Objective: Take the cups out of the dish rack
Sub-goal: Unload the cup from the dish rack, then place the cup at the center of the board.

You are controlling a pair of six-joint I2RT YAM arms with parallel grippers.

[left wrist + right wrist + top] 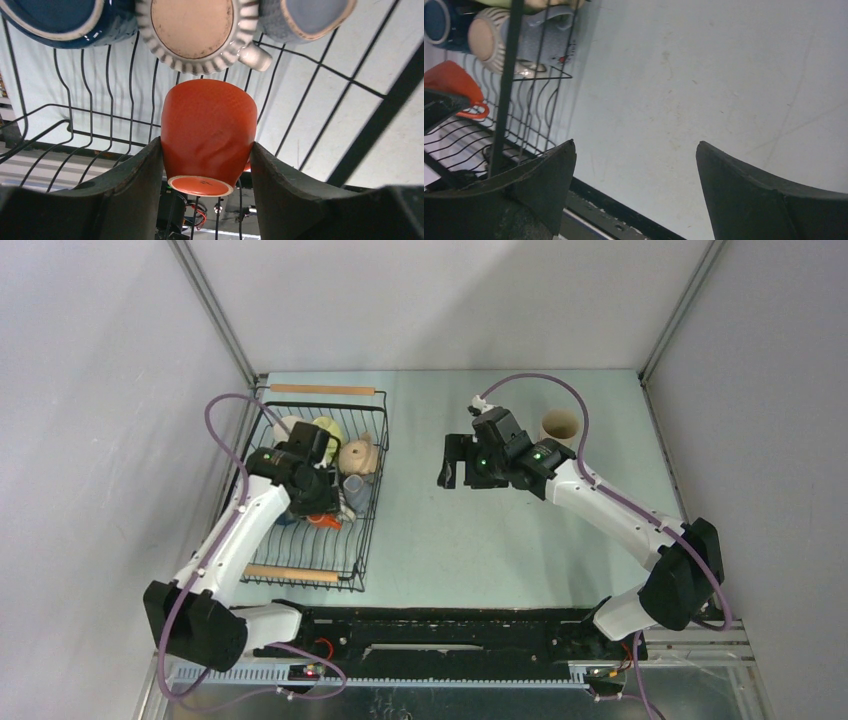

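Note:
The black wire dish rack (372, 502) stands on the left of the table. My left gripper (318, 502) reaches down into it and is shut on an orange cup (207, 130), one finger (145, 175) pressed on each side, the cup's base turned toward the wrist camera. Beyond it in the rack lie a ribbed cream cup (192, 30), a dark blue cup (55, 20) and a grey-blue cup (310, 17). A pale yellow-green cup (325, 427) lies near the rack's far end. My right gripper (452, 472) hangs open over bare table, holding nothing.
A tan cup (560, 426) stands upright on the table at the back right, behind the right arm. Wooden rod handles (325, 389) cap the rack's short ends. Metal frame posts and grey walls close in the table's sides.

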